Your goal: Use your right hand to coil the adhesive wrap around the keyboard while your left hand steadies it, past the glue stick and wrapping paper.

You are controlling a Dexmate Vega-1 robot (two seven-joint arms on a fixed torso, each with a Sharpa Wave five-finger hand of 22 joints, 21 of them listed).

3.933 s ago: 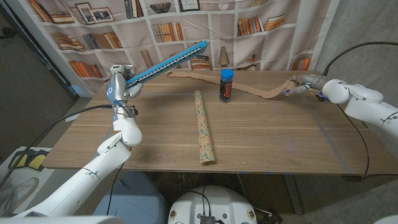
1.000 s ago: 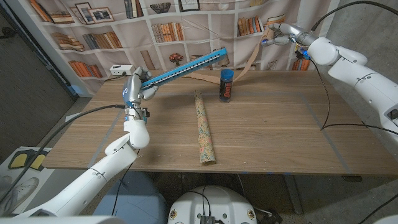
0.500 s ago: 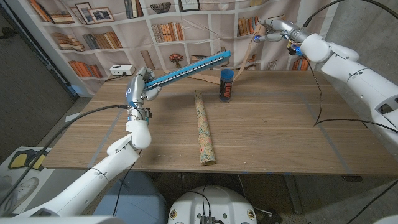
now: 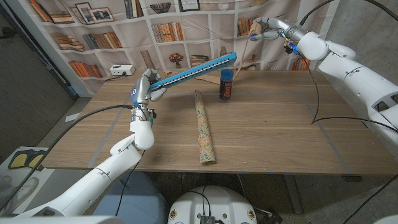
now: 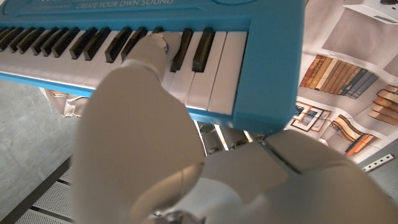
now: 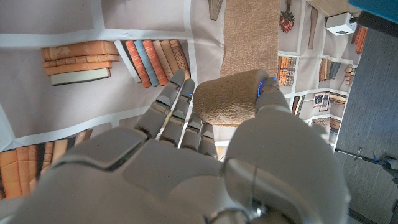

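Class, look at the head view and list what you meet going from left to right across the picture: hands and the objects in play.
left hand → keyboard → wrapping paper → glue stick → adhesive wrap → right hand

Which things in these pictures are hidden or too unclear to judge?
- Head view: where the adhesive wrap meets the keyboard; too thin against the printed backdrop.
- Left wrist view: the left hand covers part of the keys.
- Right wrist view: the right hand hides the wrap roll's underside.
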